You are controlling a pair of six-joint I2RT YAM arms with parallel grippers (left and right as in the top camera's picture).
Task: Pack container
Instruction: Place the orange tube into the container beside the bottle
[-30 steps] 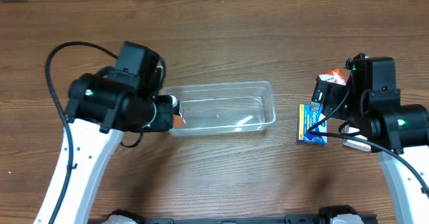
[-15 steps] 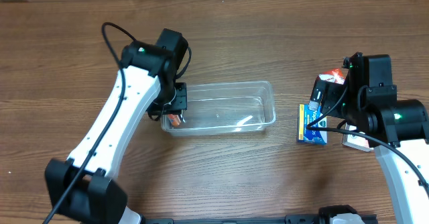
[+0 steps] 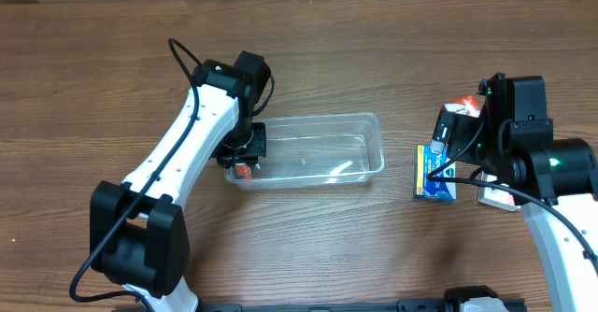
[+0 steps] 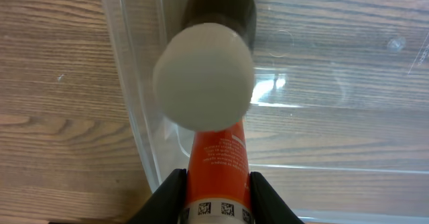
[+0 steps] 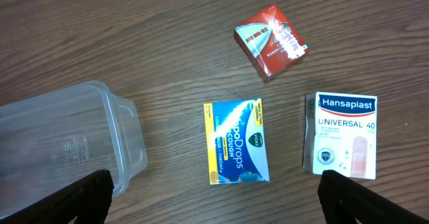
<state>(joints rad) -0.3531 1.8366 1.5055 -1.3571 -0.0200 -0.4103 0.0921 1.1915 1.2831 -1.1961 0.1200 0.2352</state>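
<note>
The clear plastic container (image 3: 369,148) lies in the middle of the table, and its end shows in the right wrist view (image 5: 100,143). My left gripper (image 3: 245,159) is shut on an orange tube with a white cap (image 4: 214,157) and holds it cap-up over the container's left end (image 4: 137,117). My right gripper (image 5: 214,196) is open and empty, above a blue and yellow cough drops box (image 5: 236,142), right of the container. That box also shows in the overhead view (image 3: 432,174).
A red packet (image 5: 271,41) lies beyond the cough drops box. A white Hansaplast plaster box (image 5: 340,135) lies to its right. In the overhead view the red packet (image 3: 462,108) sits partly under the right arm. Bare wooden table surrounds the container.
My left arm lowered the orange tube over the container's left end. The right arm has not moved.
</note>
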